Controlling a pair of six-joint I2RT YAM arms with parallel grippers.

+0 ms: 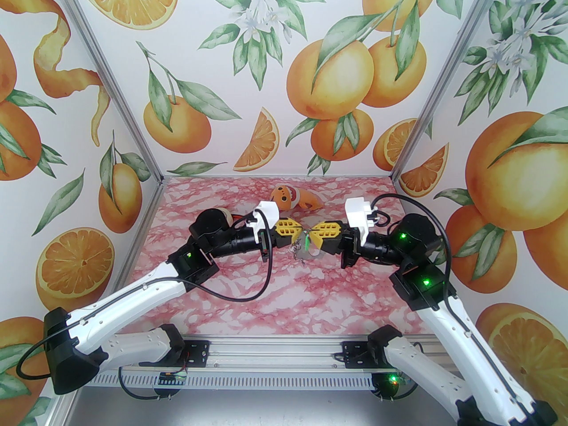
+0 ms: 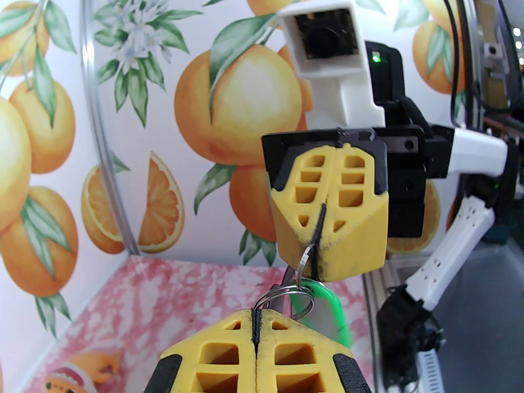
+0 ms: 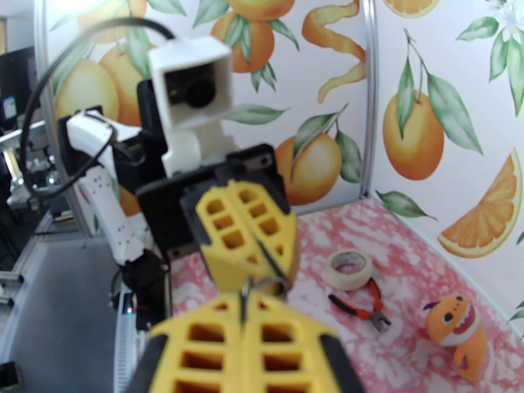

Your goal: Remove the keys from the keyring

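Left gripper (image 2: 256, 319) clenched on small wire ring (image 2: 286, 288); linked ring (image 2: 302, 261) pinched in right gripper (image 2: 317, 266); green key (image 2: 333, 305) dangles beneath; keyring (image 1: 303, 250) hangs above table (image 1: 284, 300). Wire probably light, stiff, slippery: hold rings edge-on, deep between pads

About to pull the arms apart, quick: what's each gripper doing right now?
Left gripper: shut on a small split ring.
Right gripper: shut on a second ring linked to it; green key tag hangs below.

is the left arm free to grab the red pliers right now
Probably not: the left pincer is shut on a small ring linked to one in the right pincer; otherwise the pliers lie unblocked.
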